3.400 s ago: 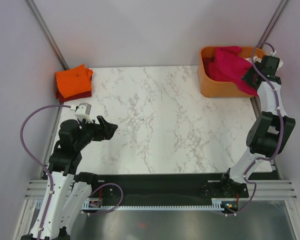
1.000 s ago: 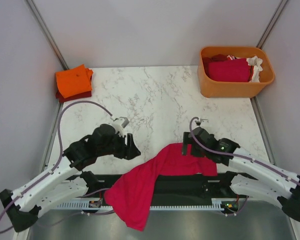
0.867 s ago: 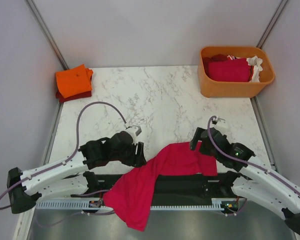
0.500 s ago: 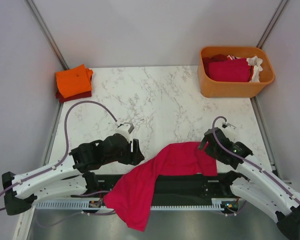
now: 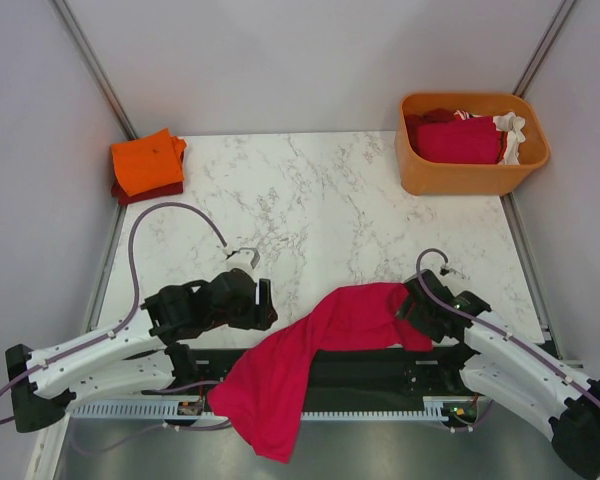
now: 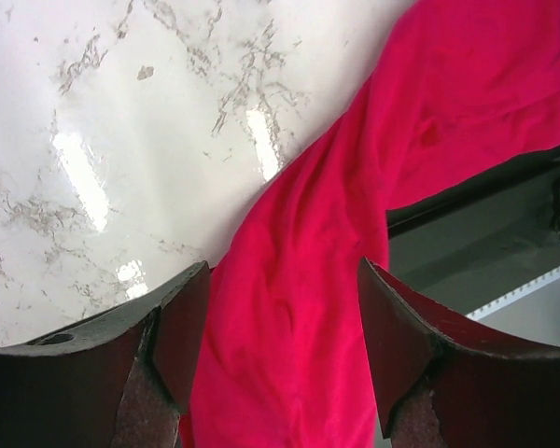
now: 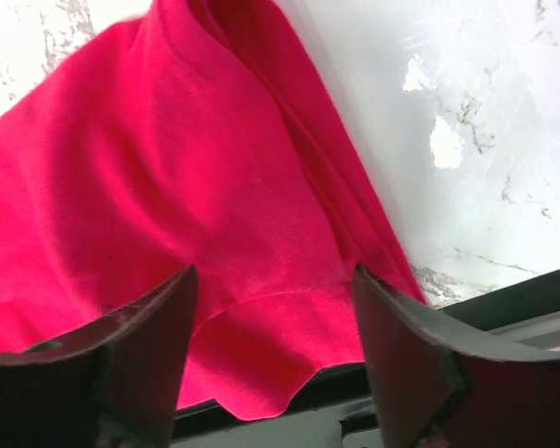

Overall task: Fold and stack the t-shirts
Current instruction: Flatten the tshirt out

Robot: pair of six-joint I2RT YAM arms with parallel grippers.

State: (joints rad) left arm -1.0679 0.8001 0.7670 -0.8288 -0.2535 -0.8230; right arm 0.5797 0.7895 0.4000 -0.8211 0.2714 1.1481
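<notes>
A crimson-pink t-shirt (image 5: 310,350) lies crumpled over the table's near edge, its left part hanging down over the arm bases. My left gripper (image 5: 265,305) is open just left of it; in the left wrist view (image 6: 280,355) the jaws straddle the shirt (image 6: 355,215) without closing. My right gripper (image 5: 412,300) is open at the shirt's right end; in the right wrist view (image 7: 271,355) the jaws stand wide over the cloth (image 7: 168,205). A folded orange shirt (image 5: 147,162) lies on a dark red one (image 5: 130,193) at the far left corner.
An orange plastic tub (image 5: 470,175) at the far right corner holds dark red (image 5: 458,138) and white (image 5: 510,135) shirts. The marble table (image 5: 310,220) spans the middle. Black rails (image 5: 360,370) run along the near edge.
Since 3.4 s ago the pink shirt came from the tub to the near edge. In the last second both grippers shifted slightly beside the shirt, the right one drawing nearer its end.
</notes>
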